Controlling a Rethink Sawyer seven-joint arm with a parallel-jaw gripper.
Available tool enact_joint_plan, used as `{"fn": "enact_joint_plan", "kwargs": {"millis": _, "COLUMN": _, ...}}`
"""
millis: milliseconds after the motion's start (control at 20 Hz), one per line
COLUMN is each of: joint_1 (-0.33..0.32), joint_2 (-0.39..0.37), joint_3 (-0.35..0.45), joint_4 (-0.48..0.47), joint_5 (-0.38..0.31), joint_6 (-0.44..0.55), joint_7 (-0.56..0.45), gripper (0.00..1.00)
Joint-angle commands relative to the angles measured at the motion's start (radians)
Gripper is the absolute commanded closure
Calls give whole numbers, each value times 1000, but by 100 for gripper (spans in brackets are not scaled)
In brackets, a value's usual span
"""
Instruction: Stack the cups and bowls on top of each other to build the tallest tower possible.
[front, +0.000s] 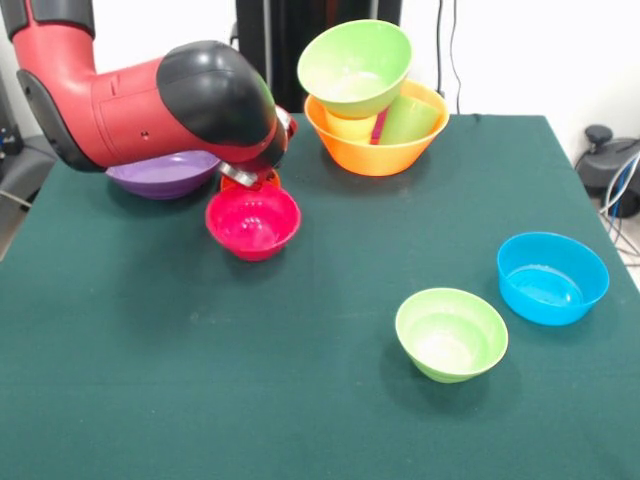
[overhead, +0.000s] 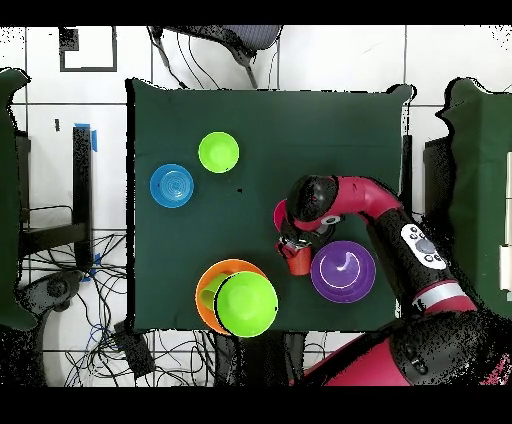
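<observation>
I am reaching low over the green table (front: 300, 400), my arm (front: 150, 105) lying across its left part in the front view. My gripper (overhead: 295, 247) is sitting at the orange-red cup (overhead: 297, 261), which is tipped between the pink-red bowl (front: 253, 222) and the purple bowl (front: 163, 175). My wrist is covering the fingers in both views, so I cannot tell whether my jaws are apart or closed on the cup; only a sliver of the cup's rim is showing from the front.

The tower (front: 372, 95) is standing near the far edge: the large orange bowl (front: 375, 150) is holding a yellow cup (front: 352, 127) and a light green cup (front: 410, 120), with the large green bowl (front: 355, 65) resting tilted on top. A magenta strip between those cups is too hidden to name surely.

The small green bowl (front: 451, 333) and the blue bowl (front: 552, 277) are sitting close together toward the right, well apart from me. The near left part of the table and its middle are lying open.

Past the table, pale floor tiles (overhead: 60, 110) and tangled cables (overhead: 95, 325) are showing around the edges.
</observation>
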Motion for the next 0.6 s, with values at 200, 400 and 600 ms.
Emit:
{"fn": "enact_joint_plan", "kwargs": {"millis": 200, "joint_1": 44, "joint_2": 33, "joint_3": -74, "joint_4": -104, "joint_5": -112, "joint_6": -26, "joint_7": -155, "gripper": 100}}
{"fn": "enact_joint_plan", "kwargs": {"millis": 400, "joint_1": 48, "joint_2": 27, "joint_3": -74, "joint_4": -102, "joint_5": -108, "joint_6": -14, "joint_7": -154, "gripper": 100}}
{"fn": "enact_joint_plan", "kwargs": {"millis": 600, "joint_1": 42, "joint_2": 14, "joint_3": -71, "joint_4": -90, "joint_5": -111, "joint_6": -30, "joint_7": -149, "gripper": 100}}
